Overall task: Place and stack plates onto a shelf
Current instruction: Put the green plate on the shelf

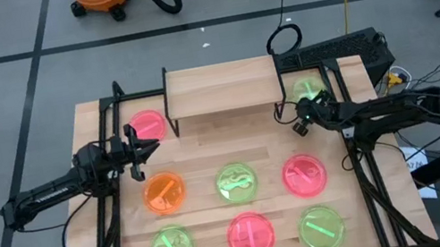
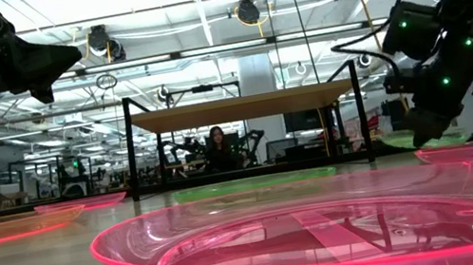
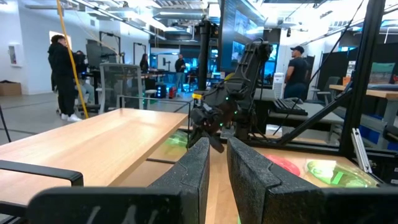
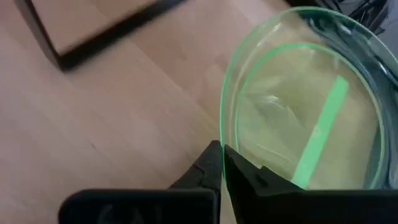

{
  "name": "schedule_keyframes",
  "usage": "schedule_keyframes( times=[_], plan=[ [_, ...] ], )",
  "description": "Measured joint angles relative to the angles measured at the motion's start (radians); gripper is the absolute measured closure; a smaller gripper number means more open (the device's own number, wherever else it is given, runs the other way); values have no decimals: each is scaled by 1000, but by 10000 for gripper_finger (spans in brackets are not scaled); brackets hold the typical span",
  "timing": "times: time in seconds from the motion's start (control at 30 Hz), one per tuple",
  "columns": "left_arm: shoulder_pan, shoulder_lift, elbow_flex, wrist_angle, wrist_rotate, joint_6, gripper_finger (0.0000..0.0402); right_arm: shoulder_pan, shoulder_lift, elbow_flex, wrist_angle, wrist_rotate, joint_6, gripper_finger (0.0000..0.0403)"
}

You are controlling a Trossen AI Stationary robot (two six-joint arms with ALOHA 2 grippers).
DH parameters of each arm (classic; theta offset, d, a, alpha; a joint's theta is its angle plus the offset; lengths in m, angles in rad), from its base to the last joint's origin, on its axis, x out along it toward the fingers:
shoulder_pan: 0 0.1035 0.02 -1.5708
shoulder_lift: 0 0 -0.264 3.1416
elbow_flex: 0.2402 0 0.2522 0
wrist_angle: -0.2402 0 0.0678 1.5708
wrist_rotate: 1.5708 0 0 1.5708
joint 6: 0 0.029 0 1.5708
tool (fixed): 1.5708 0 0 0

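Behind right gripper (image 1: 300,117), half-hidden green plate (image 1: 308,88)

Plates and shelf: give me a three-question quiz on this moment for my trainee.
1. True or false: the shelf has no plate on it.
2. How many plates lie on the table? A) six B) eight C) ten
3. Which gripper is at the green plate beside the shelf?

Key: 1 true. 2 B, counting the pink plate at the shelf's other end. 3 The right gripper, fingers nearly closed at its rim; the left gripper sits by the pink plate.
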Motion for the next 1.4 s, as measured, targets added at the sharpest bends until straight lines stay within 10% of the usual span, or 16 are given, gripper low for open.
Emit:
schedule_keyframes(
  times=[1.4],
  plan=[
    [0, 0, 0, 0, 0, 0, 339, 124, -490, 0, 25, 110, 117, 403]
  ],
)
